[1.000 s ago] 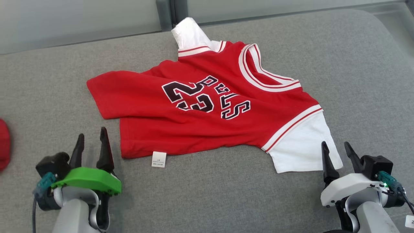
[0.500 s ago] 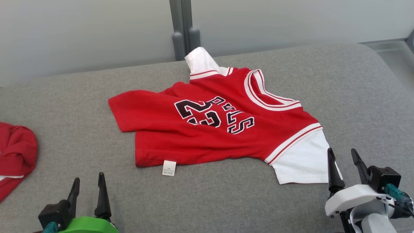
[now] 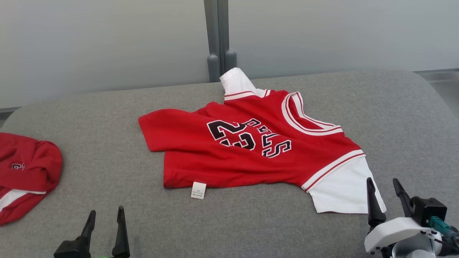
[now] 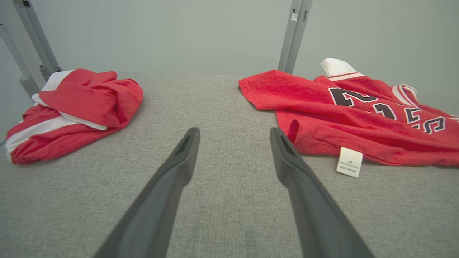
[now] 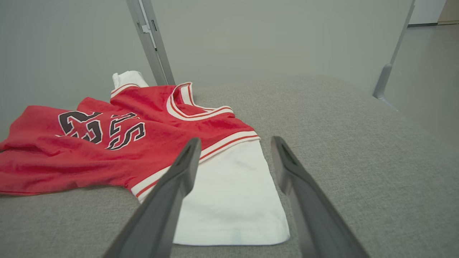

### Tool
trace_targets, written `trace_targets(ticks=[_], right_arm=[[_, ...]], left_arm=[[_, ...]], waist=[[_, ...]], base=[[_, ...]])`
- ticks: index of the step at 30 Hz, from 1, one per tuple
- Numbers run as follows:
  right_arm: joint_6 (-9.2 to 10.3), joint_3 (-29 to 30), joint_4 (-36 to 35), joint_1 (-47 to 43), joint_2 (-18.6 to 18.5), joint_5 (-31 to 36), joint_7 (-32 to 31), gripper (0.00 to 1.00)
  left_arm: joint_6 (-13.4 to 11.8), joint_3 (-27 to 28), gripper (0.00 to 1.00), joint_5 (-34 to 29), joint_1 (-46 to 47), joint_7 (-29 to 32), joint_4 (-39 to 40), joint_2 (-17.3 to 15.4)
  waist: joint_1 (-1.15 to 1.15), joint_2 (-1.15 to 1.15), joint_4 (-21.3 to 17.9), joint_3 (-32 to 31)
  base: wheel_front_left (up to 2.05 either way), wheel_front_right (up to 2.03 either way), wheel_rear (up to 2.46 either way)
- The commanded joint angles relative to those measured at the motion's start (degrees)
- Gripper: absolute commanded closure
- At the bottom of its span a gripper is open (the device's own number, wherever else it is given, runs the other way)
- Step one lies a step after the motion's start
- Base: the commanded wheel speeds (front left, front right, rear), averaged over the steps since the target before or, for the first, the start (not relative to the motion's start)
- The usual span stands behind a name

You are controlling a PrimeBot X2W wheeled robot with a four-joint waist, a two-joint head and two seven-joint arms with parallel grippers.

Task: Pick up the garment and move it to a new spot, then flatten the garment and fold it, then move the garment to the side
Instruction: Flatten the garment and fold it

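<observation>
**Both claws spread and empty, jersey just ahead**

Left gripper [image 4: 233, 130]: fingers apart, nothing between them, above the grey cushion [image 4: 222, 200]. Its wrist view puts the red jersey [image 4: 322, 118] just ahead-right of the tips, with the care label [image 4: 349, 162] beside the right finger. A second bundled red garment [image 4: 82, 104] lies ahead-left, well apart.

Right gripper [image 5: 235, 139]: also spread, empty. Its wrist view shows the jersey's white sleeve [image 5: 229, 200] flat between the fingers; contact unclear. The head view gives the number print [image 3: 247, 138] face up, ahead-left of this claw.
</observation>
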State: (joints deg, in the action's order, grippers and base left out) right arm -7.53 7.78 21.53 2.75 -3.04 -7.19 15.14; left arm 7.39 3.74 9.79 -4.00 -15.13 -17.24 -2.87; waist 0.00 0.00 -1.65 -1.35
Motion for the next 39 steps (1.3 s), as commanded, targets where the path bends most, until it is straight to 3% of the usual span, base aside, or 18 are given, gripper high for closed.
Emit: trace_targets(ticks=[1,12,22,39], right_arm=[[0.08,0.1,-0.1,-0.7,-0.2,0.2,0.0,0.00],[0.08,-0.1,2.0,-0.9,-0.1,0.3,0.0,0.00],[0.08,2.5,5.5,2.8,0.0,1.5,0.0,0.00],[0.08,4.2,11.8,7.0,0.1,0.3,0.0,0.00]], left_arm=[[0.2,0.0,0.00,-0.3,-0.9,0.0,0.2,-0.1],[0.2,-4.4,0.00,1.3,0.9,0.0,0.0,-0.1],[0.2,-10.7,0.00,4.0,7.3,0.0,-1.4,-0.1],[0.2,-13.3,0.00,9.0,12.6,0.0,-3.8,-1.8]], waist=[[0.00,0.00,0.2,-0.2],[0.00,0.00,-0.1,1.7],[0.00,0.00,-1.0,9.4],[0.00,0.00,-1.1,14.0]], base=[[0.00,0.00,0.00],[0.00,0.00,0.00],[0.00,0.00,0.00],[0.00,0.00,0.00]])
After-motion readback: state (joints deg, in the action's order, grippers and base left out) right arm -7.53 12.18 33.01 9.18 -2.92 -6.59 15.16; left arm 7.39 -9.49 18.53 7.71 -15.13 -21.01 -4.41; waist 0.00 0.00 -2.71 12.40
